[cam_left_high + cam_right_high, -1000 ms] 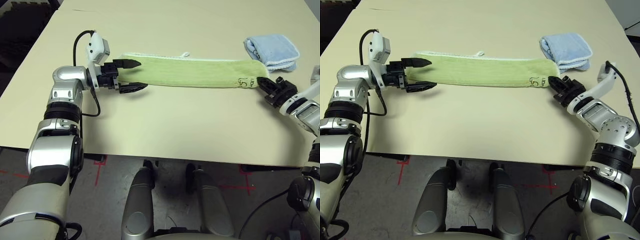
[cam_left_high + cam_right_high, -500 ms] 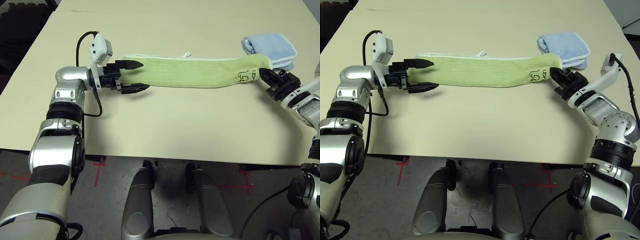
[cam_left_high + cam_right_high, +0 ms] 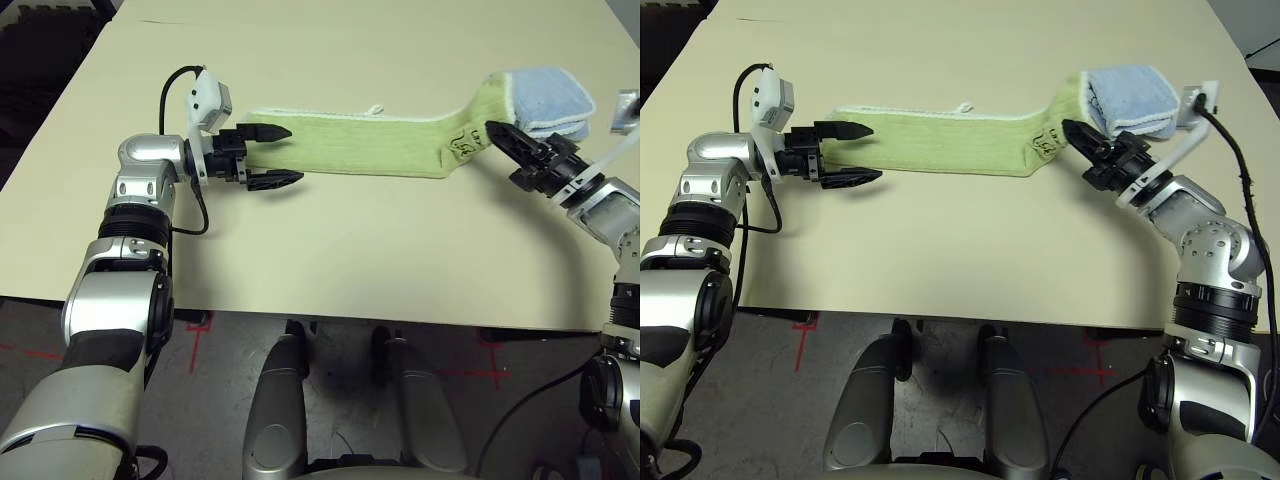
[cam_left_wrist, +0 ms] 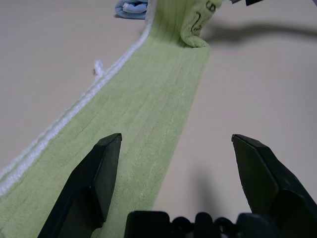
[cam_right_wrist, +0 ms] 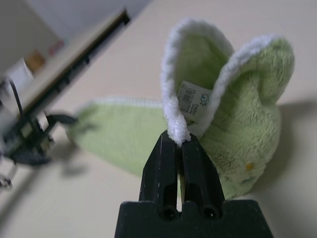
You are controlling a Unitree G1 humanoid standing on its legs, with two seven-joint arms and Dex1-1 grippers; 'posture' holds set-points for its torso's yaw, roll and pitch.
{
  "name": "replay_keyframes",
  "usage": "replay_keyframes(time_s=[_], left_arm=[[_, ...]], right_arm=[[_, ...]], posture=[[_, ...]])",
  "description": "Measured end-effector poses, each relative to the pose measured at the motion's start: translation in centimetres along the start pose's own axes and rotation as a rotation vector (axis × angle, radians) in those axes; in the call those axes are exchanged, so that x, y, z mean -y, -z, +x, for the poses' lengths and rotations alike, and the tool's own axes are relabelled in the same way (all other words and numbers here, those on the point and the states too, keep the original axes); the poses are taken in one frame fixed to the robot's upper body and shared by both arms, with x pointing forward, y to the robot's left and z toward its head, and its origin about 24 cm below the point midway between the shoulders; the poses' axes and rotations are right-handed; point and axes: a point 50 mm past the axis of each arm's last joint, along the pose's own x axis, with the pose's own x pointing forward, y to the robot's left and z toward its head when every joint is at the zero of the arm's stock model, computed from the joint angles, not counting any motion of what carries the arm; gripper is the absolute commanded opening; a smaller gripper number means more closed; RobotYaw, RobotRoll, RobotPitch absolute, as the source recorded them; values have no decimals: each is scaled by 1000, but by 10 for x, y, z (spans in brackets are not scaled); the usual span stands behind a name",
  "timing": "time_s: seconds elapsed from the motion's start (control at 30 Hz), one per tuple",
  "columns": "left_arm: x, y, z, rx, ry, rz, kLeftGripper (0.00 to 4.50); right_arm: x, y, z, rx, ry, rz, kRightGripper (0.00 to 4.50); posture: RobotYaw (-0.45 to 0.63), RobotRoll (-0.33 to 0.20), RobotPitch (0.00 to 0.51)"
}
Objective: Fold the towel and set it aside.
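We see the long light green terry-cloth towel (image 3: 350, 143) with white stitched edging stretched along the far half of the beige counter (image 3: 330, 260), most of it lying flat. Its end toward the counter's right edge is lifted off the surface, pinched at the white hem by our right claw (image 5: 181, 140), whose two black fingers are clenched on it; the small white tag (image 5: 192, 101) and the dark printed emblem (image 3: 461, 142) show on this raised part. Our left claw (image 3: 270, 155) stands released, fingers spread wide at the towel's other end, one finger over the cloth. A smaller light blue folded towel (image 3: 548, 98) sits near the counter's right edge, just behind the lifted end.
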Motion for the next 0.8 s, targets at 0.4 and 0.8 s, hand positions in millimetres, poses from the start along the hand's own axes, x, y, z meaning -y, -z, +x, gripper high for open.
replay_keyframes(time_s=[0.4, 0.8], left_arm=[[0, 0, 0, -4, 0, -8, 4500], [0, 0, 0, -9, -1, -18, 4500]], right_arm=[[-36, 13, 61, -123, -13, -101, 41], [-44, 27, 82, -234, 21, -128, 41]], posture=[[7, 0, 306], [16, 0, 306]])
